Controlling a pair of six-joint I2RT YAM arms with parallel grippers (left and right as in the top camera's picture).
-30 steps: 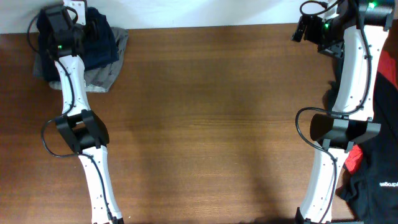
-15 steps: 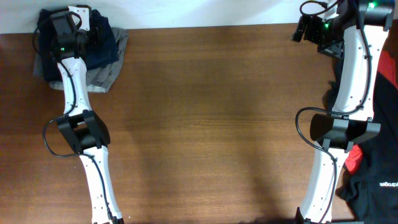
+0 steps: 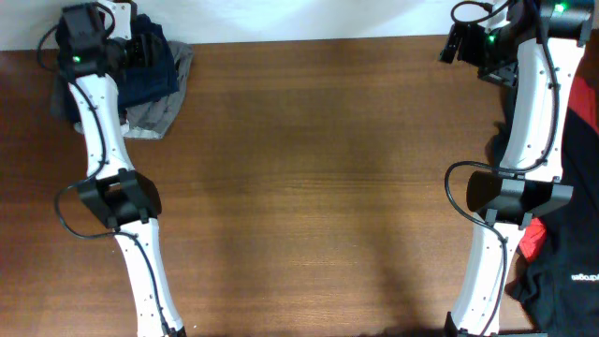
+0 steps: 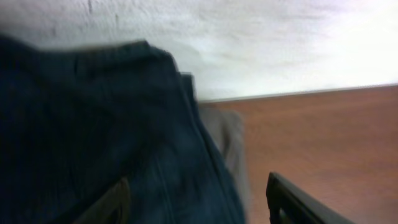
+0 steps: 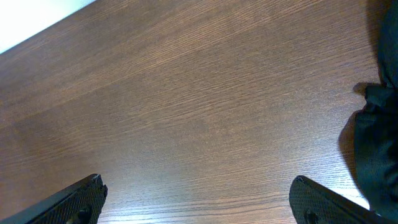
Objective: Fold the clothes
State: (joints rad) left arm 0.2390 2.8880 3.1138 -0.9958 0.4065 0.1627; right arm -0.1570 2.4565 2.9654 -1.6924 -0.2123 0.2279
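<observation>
Wooden table (image 3: 318,168) against a white wall. Overhead: left gripper (image 3: 140,47) over the navy shorts (image 3: 154,75), which are loosely folded on a grey garment (image 3: 154,117) at the far left corner. Right gripper (image 3: 460,42) at the far right corner, red-and-black clothes (image 3: 566,271) by the right edge. Left wrist: fingers spread, navy cloth lying between them, not pinched. Right wrist: jaws wide over wood, dark cloth (image 5: 379,143) just beside.

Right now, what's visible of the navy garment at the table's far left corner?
The navy garment is soft, dark blue cloth with faint seams, loosely folded, with straight edges. It lies on a grey garment at the table's far left corner, by the white wall. The left gripper hovers over it, jaws apart; contact is unclear.
</observation>
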